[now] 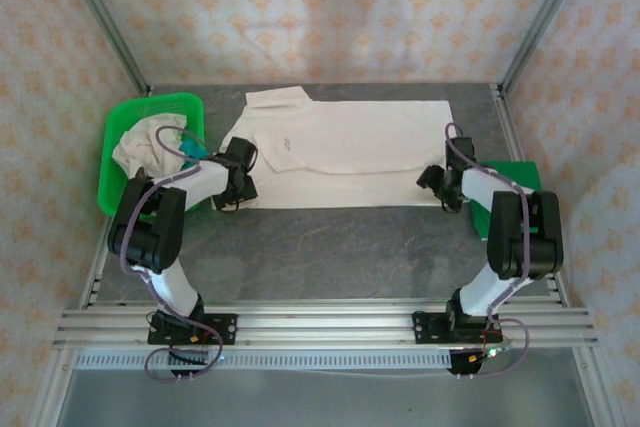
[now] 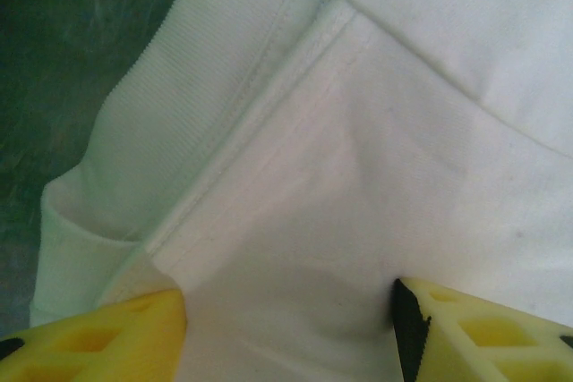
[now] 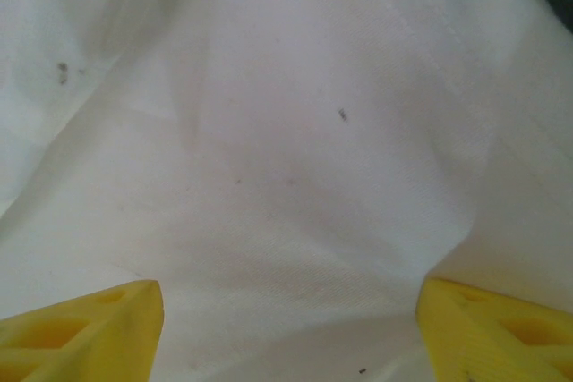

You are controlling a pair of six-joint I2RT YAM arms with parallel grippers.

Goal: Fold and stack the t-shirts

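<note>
Left jaws are released and partly open, nothing pinched. My yellow fingertips (image 2: 98, 337) sit right on the soft cream cotton t-shirt (image 2: 376, 176), with a sleeve seam running just ahead of them and cloth lying flat in the gap.

Right jaws: released and wide apart, tips (image 3: 81, 328) down on plain cream fabric (image 3: 286, 149).

From above, that shirt (image 1: 350, 152) is laid out sideways on the grey desk (image 1: 330, 247), stretching from one set of jaws to the other, with its small dark chest print (image 1: 287, 139) just beyond the left ones.

Out past the left jaws is a bright green plastic basket (image 1: 120, 127) holding a crumpled cream shirt (image 1: 135, 147) and a teal one (image 1: 192, 150). Just outside the right jaws lies a flat green mat (image 1: 515, 175).
</note>
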